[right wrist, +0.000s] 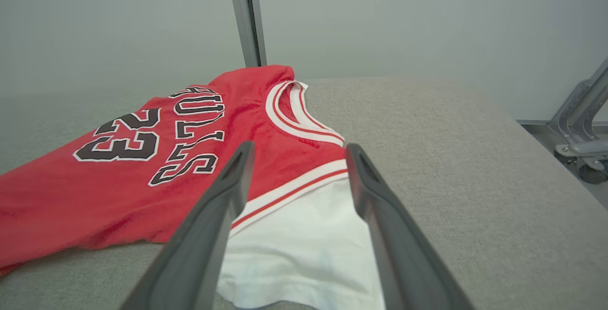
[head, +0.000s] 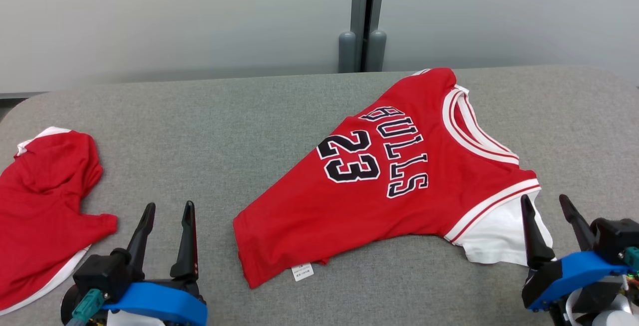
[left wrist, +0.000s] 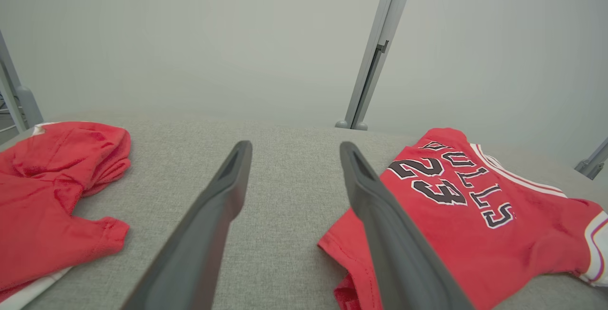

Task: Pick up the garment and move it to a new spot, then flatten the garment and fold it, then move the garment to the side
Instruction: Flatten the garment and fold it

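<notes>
A red jersey [head: 394, 181] with black "BULLS 23" lettering lies partly folded on the grey table, its white sleeve [head: 499, 236] at the near right. It also shows in the left wrist view [left wrist: 465, 210] and the right wrist view [right wrist: 156, 172]. My right gripper [head: 544, 200] is open at the sleeve's near edge; its fingers straddle the white sleeve [right wrist: 304, 243] and hold nothing [right wrist: 300, 146]. My left gripper [head: 168, 206] is open over bare table to the left of the jersey's hem [left wrist: 295, 146].
A second red garment [head: 45, 206] with white trim lies crumpled at the table's left edge [left wrist: 52, 191]. Grey cloth-covered table [head: 209, 131] with a pale wall and a grey post [head: 362, 21] behind. Metal frame legs [right wrist: 579, 125] stand beyond the table's right edge.
</notes>
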Robot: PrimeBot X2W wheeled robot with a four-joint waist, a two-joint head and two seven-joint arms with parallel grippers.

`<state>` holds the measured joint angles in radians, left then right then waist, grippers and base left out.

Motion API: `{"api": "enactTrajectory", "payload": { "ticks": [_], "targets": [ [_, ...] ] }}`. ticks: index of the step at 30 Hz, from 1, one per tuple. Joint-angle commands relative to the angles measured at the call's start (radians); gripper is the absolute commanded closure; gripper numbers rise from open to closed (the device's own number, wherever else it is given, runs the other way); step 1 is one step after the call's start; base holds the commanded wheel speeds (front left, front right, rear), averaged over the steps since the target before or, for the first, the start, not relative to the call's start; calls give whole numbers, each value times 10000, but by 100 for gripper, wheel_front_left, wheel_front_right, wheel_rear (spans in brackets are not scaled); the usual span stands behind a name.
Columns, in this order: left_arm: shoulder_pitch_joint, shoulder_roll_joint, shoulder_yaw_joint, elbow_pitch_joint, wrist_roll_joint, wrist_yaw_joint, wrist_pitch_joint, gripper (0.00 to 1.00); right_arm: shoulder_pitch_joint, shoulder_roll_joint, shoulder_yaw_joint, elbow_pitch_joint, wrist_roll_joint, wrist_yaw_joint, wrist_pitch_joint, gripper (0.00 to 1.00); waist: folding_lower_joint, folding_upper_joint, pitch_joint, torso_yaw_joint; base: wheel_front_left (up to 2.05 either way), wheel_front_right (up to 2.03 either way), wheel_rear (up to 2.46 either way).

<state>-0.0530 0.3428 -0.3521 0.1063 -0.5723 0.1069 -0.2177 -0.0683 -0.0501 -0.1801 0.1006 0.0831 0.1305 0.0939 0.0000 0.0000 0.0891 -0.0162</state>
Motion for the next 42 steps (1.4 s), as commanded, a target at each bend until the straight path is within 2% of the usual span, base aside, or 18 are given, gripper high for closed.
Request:
{"api": "enactTrajectory", "payload": {
  "ticks": [1,8,21,27,34,42],
  "targets": [
    [135,-15,-13,4,-18,73,-36,0,241,-11,90,-26,92,5,-296,0,0,0,-74,-12,0,0,0],
    [586,-38,32,9,-69,196,-135,0,635,-11,831,123,542,5,-1425,0,0,0,-458,-106,0,0,0],
    [1137,-50,46,-189,-117,429,-218,0,590,-9,1075,163,594,5,-1281,0,0,0,-760,-139,0,0,0],
    [1153,98,-136,-305,54,500,73,0,554,-8,1053,49,655,5,-1152,0,0,0,-676,-144,0,0,0],
    [833,-198,-1340,321,214,18,1143,0,264,-10,830,-72,357,5,-345,0,0,0,-302,-277,0,0,0],
    [216,-944,-1857,2216,23,-345,1319,0,-209,-8,-39,767,-144,5,543,0,0,0,273,-515,0,0,0]
  ]
}}
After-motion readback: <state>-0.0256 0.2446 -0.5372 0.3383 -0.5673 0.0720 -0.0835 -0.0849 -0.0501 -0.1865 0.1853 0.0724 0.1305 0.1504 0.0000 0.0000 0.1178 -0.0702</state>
